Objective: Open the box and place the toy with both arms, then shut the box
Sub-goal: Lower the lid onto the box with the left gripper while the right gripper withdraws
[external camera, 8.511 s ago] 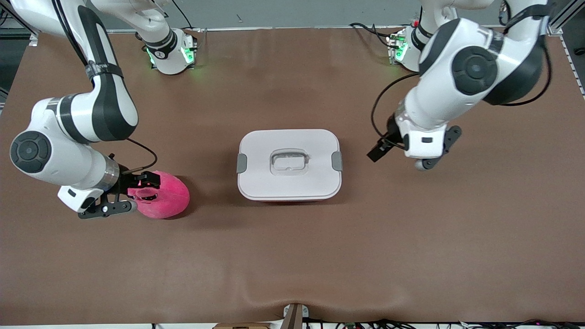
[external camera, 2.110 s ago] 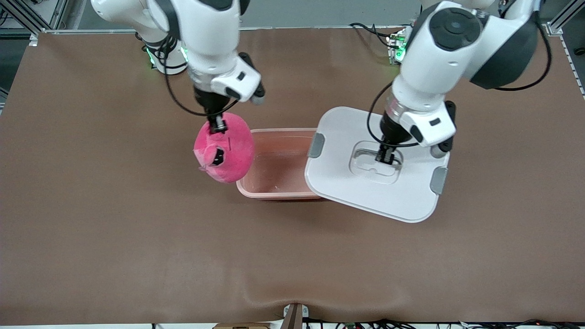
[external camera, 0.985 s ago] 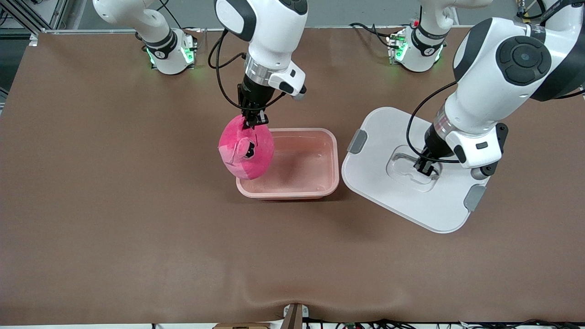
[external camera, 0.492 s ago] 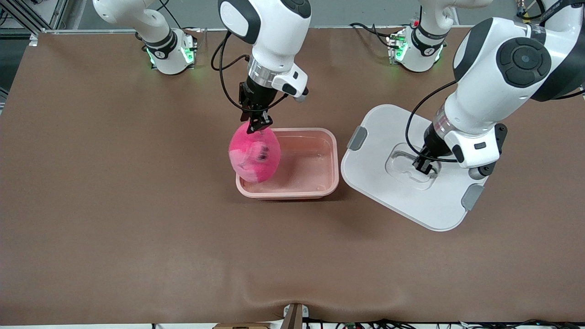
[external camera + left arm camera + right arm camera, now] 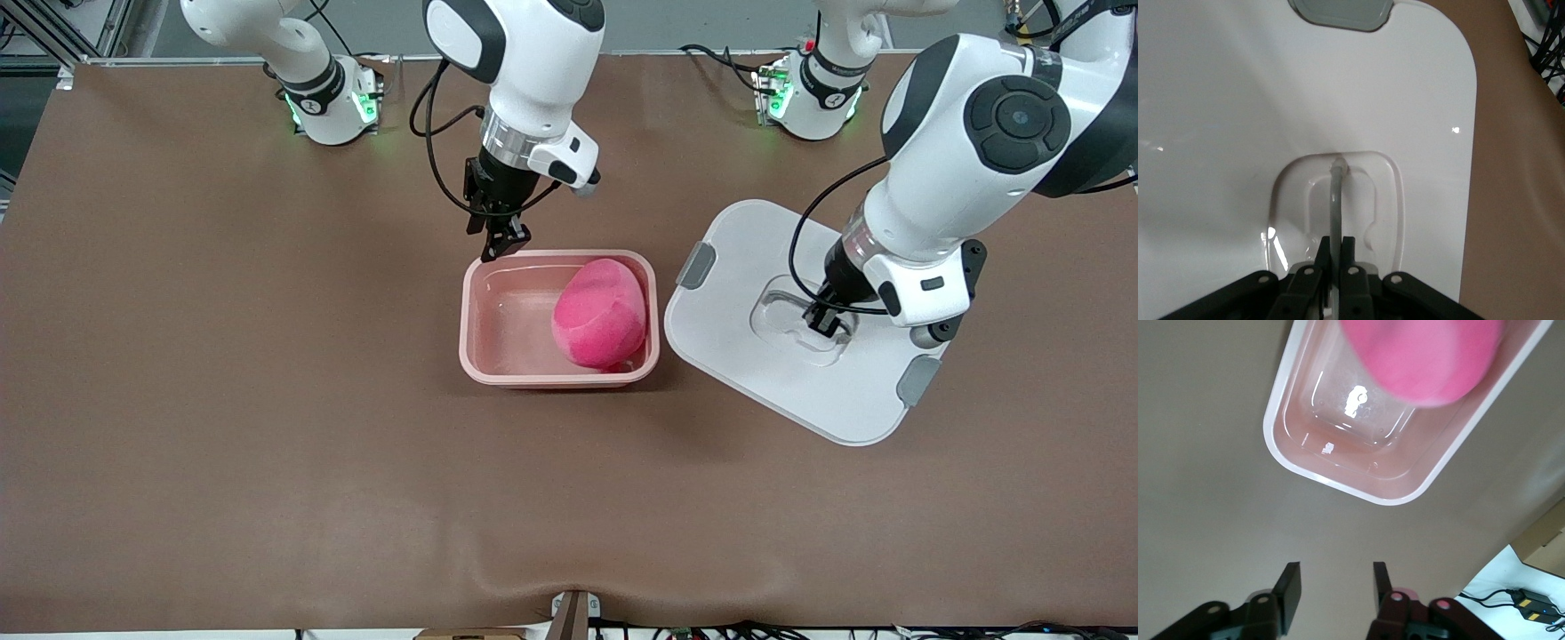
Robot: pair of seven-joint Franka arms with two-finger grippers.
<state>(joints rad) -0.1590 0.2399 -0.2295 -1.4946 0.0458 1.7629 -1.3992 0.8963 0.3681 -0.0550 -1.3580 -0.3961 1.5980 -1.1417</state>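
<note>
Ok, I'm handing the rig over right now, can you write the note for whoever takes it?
Right claw: open and empty, over the table at the rim of the pale pink plastic tub.
Left claw: shut on the handle of the white lid with grey side clips, held up beside the tub toward the left arm's end of the table.
Hot-pink plush toy: lying in the tub, at the end toward the lid.
Done: lid off, toy in.
Left: pull the right arm clear, bring the lid over the tub, set it down and release.
</note>
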